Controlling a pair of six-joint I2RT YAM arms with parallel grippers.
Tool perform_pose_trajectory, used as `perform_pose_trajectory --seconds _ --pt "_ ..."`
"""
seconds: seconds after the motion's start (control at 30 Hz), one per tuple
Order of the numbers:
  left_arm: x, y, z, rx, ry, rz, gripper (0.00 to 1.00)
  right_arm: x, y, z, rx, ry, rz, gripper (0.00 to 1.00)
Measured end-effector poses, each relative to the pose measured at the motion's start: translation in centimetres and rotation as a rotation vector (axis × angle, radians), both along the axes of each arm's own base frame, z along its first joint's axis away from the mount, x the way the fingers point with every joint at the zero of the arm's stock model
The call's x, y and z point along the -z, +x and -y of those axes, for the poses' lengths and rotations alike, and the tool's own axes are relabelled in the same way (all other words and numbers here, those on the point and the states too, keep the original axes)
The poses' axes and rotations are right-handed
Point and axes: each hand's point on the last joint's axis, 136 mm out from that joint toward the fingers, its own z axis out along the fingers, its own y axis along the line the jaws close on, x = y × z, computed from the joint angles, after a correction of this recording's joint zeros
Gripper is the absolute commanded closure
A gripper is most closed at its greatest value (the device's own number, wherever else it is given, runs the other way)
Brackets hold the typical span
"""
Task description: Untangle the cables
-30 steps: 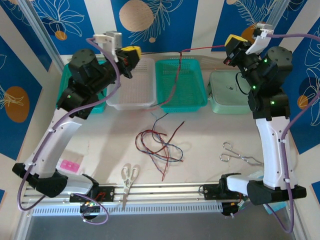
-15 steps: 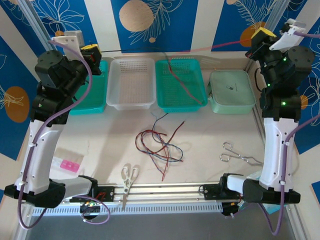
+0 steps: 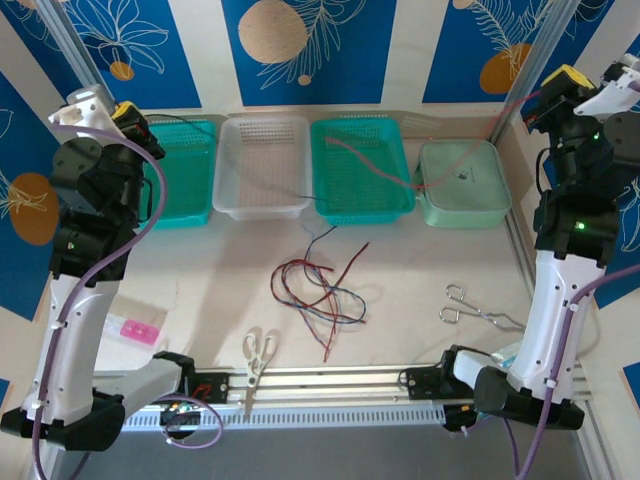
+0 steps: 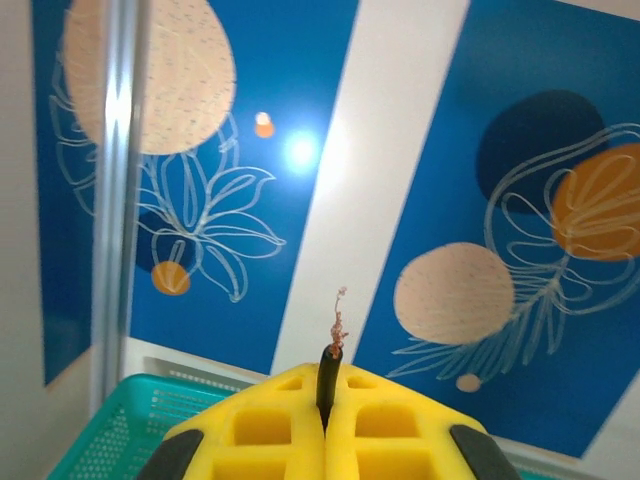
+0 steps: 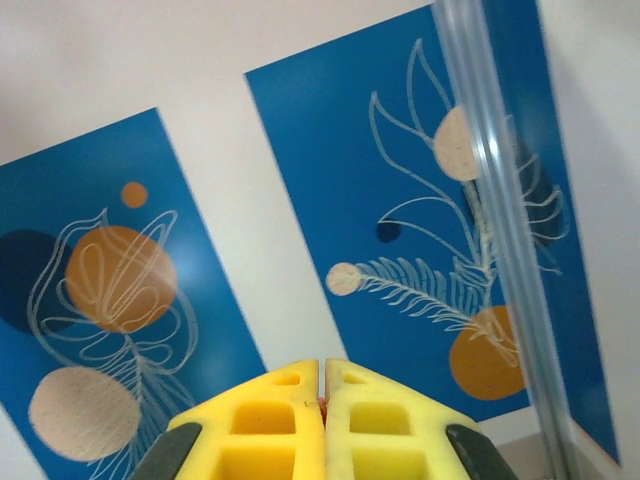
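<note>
Loosely looped — thin, wiry cables (image 3: pixel 320 296).

No text can be read; the small dark mark (image 3: pixel 462 178) on the pale green lid (image 3: pixel 452 203) is illegible.

cables (image 3: pixel 318 292): red, black, blue-grey
baskets (image 3: pixel 365 214): teal; one clear white
wall (image 3: pixel 350 50): blue and white, leaf outlines, orange discs
</note>
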Motion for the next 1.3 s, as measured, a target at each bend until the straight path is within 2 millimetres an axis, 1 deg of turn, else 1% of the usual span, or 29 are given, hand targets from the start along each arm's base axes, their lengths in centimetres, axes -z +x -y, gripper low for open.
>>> perform_pose_trajectory --seconds 0.07,0.13,0.23,0.3,0.33,0.4,0.5,0.63,0.77,0.83,0.9,0.97,1.03,1.1,1.17,1.23,1.27,1.3 --pt "0.1 -0.1 -0.7 -0.039 -0.007 0.008 1.0 0.5 -0.2 1.0 0.028 0.013 -0.006 1.0" --pt "0.4 -0.4 -1.1 -0.055 -0.01 0.011 1.0 0.8 -0.1 1.3 0.028 0.026 -0.012 1.0" --pt "0.3 -0.3 -0.9 -0.042 -0.024 0.015 1.0 1.2 0.3 0.6 -0.01 0.03 -0.024 1.0" --pt "-0.4 0.3 -0.4 -0.019 -0.025 0.009 1.0 1.2 0.5 0.2 -0.035 0.028 -0.03 1.0" --pt "-1.1 0.7 0.0 -0.003 -0.024 0.012 1.0 1.2 0.7 0.0 -0.044 0.027 -0.033 1.0" --pt "-1.6 1.5 0.5 0.017 -0.022 0.014 1.0 0.7 0.9 -0.3 -0.067 0.028 -0.029 1.0" --pt "-1.6 2.3 0.8 0.021 -0.001 -0.007 1.0 -0.7 1.2 -1.4 -0.121 0.026 -0.005 1.0" --pt "-2.2 2.8 0.4 0.002 0.037 -0.015 1.0 -2.9 1.1 -4.4 -0.233 -0.006 0.059 1.0" --pt "-3.4 3.0 -0.4 -0.026 0.059 -0.002 1.0 -5.4 1.0 -8.6 -0.366 -0.037 0.134 1.0" --pt "-3.8 3.1 -0.6 -0.033 0.063 0.005 1.0 -6.0 1.3 -10.8 -0.427 -0.053 0.16 1.0" --pt "-3.8 3.2 -0.6 -0.035 0.063 0.005 1.0 -6.3 1.8 -13.1 -0.482 -0.072 0.177 1.0" --pt "-3.7 3.5 -0.6 -0.031 0.063 0.0 1.0 -6.2 2.8 -15.1 -0.522 -0.085 0.189 1.0" --pt "-3.5 3.9 -0.4 -0.022 0.063 -0.006 1.0 -5.7 4.5 -16.7 -0.548 -0.095 0.194 1.0" --pt "-3.1 4.3 -0.2 -0.014 0.062 -0.016 1.0 -4.9 6.7 -17.9 -0.562 -0.098 0.19 1.0" --pt "-2.6 4.7 0.0 -0.004 0.061 -0.028 1.0 -4.4 9.7 -19.0 -0.573 -0.097 0.179 1.0" --pt "-2.1 4.9 0.2 0.006 0.057 -0.04 1.0 -4.2 12.2 -20.1 -0.586 -0.095 0.175 1.0" --pt "-1.8 5.1 0.3 0.011 0.052 -0.045 1.0 -4.1 13.4 -20.6 -0.593 -0.095 0.175 1.0" --pt "-1.6 5.2 0.4 0.013 0.052 -0.05 1.0 -4.0 14.1 -21.0 -0.596 -0.097 0.176 1.0"
